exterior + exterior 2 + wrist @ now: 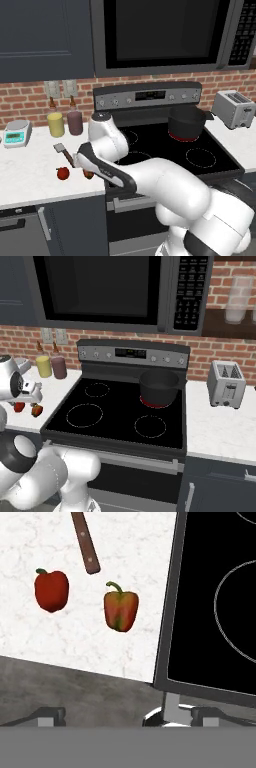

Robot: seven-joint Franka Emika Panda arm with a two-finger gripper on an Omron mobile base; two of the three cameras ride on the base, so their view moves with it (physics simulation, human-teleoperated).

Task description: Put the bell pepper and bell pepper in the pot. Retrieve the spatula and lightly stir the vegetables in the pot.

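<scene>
Both peppers lie on my white marbled counter [100, 647], left of the stove. Bright red pepper [51, 590]: smooth, rounded, short green stem, lying on its own with bare counter all round it. Orange-red pepper [120, 610]: darker, green-streaked skin, curled green stem, nearer the stove's raised dark edge but not touching it. The two are apart, with open counter between them. From the left base camera my pincer hides at most a small part of the orange-red one.

Spatula [64, 153]: light grey squarish blade, straight reddish-brown handle with two pale rivets seen from my hand camera. The handle's end points into the gap between the peppers, close above them, touching neither.

Pot [186, 123]: round, dark, matt, on the red-glowing far right burner of the black glass cooktop [115, 411]; well apart from the peppers, with the near burners bare between.

My pincer [129, 716] hangs over the counter's front edge, near the stove corner, its jaws spread to their widest and holding nothing; both peppers lie ahead of the fingertips.

Further out: yellow jar [55, 124] and purple jar [75, 122] at the brick backsplash, small scale [17, 132] at far left, silver toaster [226, 384] on the right counter. Microwave [120, 291] above; its keypad markings are too small to read.
</scene>
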